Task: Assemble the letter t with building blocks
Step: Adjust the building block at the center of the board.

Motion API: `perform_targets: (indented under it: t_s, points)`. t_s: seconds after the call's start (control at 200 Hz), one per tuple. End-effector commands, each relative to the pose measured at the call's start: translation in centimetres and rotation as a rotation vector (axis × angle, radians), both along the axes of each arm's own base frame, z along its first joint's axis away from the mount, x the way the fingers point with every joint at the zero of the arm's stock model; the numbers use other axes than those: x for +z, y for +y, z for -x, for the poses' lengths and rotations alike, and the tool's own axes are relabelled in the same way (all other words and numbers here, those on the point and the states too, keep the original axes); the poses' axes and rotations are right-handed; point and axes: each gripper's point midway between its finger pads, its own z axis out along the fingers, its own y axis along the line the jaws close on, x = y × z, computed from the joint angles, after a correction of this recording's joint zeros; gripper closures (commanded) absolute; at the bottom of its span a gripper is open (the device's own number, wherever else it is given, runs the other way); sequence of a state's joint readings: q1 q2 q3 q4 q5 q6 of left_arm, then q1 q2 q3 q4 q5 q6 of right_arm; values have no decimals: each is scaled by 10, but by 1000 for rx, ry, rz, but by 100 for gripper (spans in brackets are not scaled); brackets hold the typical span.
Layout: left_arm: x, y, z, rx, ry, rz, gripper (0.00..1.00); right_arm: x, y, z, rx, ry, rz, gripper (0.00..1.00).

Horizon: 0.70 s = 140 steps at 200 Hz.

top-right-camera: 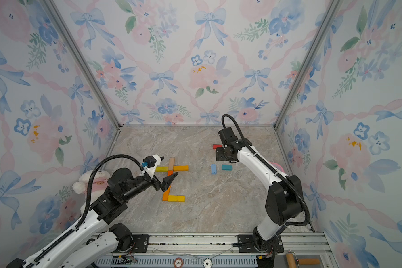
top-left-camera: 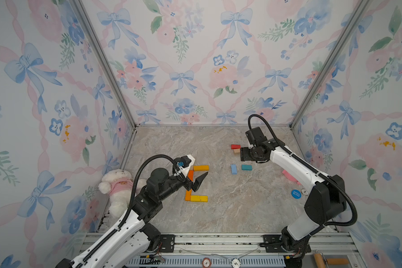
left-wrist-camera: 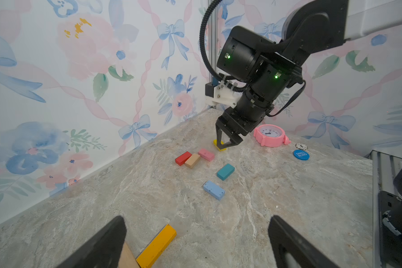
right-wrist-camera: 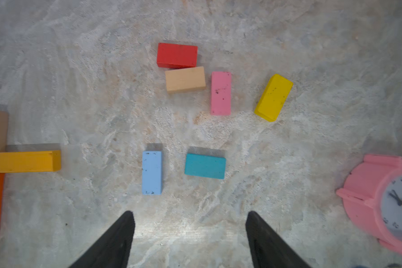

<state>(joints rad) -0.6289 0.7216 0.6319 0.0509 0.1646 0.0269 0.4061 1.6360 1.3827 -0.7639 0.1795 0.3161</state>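
Left wrist view shows left pincer [left-wrist-camera: 197,218] apart, empty; right pincer [right-wrist-camera: 189,212] also apart.

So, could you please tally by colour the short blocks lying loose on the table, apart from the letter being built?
red block: 1
tan block: 1
pink block: 1
yellow block: 1
light blue block: 1
teal block: 1
Total: 6
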Motion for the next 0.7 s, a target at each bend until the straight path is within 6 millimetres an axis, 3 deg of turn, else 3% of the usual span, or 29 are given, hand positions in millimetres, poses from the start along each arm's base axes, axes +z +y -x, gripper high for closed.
perform_targets:
  t_s: [0.0,0.17,0.245,0.315,0.425,0.695]
  points:
    - [-2,-1,1,-4,-21,-10,2,-15,-32,8,8,45,38,20]
    - [-4,-1,-1,-4,-15,-14,2,-28,-39,-9,-57,38,-178,28]
    - [-6,-2,-1,-4,-11,-17,2,-31,-38,-19,-70,35,-219,44]
    - [-5,-1,-1,-2,-13,-18,2,-50,-42,-29,-105,81,-203,62]
    - [-6,-1,-2,0,-13,-21,2,-71,-45,-42,-141,126,-203,82]
    - [-8,-1,-3,3,-11,-28,2,-105,-41,-65,-178,173,-214,89]
